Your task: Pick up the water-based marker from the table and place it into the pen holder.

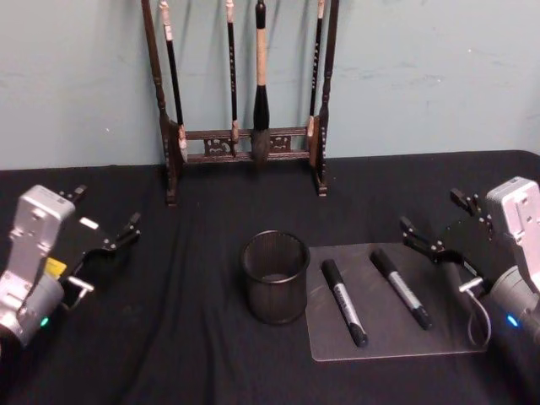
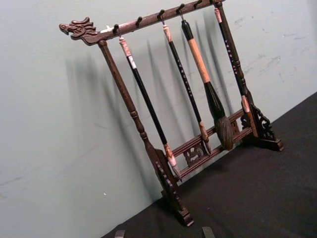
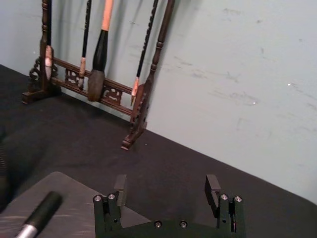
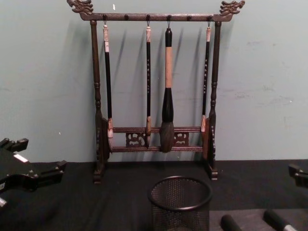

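Note:
Two black markers with grey bands lie side by side on a grey mat [image 1: 388,342]: one marker [image 1: 344,302] nearer the pen holder, the other marker [image 1: 402,288] farther right. I cannot tell which one is water-based. The pen holder [image 1: 274,278], a round black mesh cup, stands upright just left of the mat and also appears in the chest view [image 4: 180,202]. My right gripper [image 1: 443,219] hovers open past the mat's far right corner, with nothing between its fingers [image 3: 213,187]. At the table's left side my left gripper [image 1: 101,215] is open and holds nothing.
A tall dark wooden brush rack [image 1: 245,143] with several hanging brushes stands at the table's back against the wall. Black cloth [image 1: 186,337] covers the table.

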Available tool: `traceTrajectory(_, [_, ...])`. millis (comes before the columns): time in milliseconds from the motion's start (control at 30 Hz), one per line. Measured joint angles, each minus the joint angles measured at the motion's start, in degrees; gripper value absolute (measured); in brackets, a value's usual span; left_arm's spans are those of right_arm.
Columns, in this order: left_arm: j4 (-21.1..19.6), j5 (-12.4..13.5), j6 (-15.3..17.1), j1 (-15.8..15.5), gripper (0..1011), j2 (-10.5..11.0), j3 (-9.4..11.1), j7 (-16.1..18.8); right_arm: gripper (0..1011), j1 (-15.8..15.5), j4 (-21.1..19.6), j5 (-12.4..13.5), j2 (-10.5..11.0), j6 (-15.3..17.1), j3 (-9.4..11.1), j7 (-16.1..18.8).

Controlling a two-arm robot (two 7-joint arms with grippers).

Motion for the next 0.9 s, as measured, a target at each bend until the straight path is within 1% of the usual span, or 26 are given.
traceTrajectory(133, [0.00, 0.00, 0.00, 0.00, 1009, 0.00, 0.00, 0.00, 1004, -0.88, -1.58, 1.05, -0.06, 1.89, 0.72, 0.96])
traceTrajectory(200, [0.00, 0.00, 0.00, 0.00, 1009, 0.00, 0.00, 0.00, 1004, -1.46, -2.91, 2.29, -0.05, 4.40, 1.27, 2.08])
traceTrajectory(267, [0.00, 0.00, 0.00, 0.00, 1009, 0.00, 0.00, 0.00, 1004, -1.58, -3.17, 2.47, -0.05, 4.79, 1.37, 2.25])
traceTrajectory(300, [0.00, 0.00, 0.00, 0.00, 1009, 0.00, 0.00, 0.00, 1004, -1.83, -3.77, 2.81, -0.05, 5.85, 1.61, 2.65])
traceTrajectory(500, [0.00, 0.00, 0.00, 0.00, 1009, 0.00, 0.00, 0.00, 1004, -2.54, -4.99, 3.22, -0.25, 8.32, 2.19, 3.87])
traceTrajectory(667, [0.00, 0.00, 0.00, 0.00, 1009, 0.00, 0.00, 0.00, 1004, -2.70, -4.87, 2.84, -0.67, 9.19, 2.11, 4.75])
traceTrajectory(767, [0.00, 0.00, 0.00, 0.00, 1009, 0.00, 0.00, 0.00, 1005, -2.52, -4.04, 2.28, -1.13, 9.83, 1.82, 5.32])
traceTrajectory(900, [0.00, 0.00, 0.00, 0.00, 1009, 0.00, 0.00, 0.00, 1004, -1.98, -2.45, 2.21, -1.93, 11.18, 1.69, 6.72])
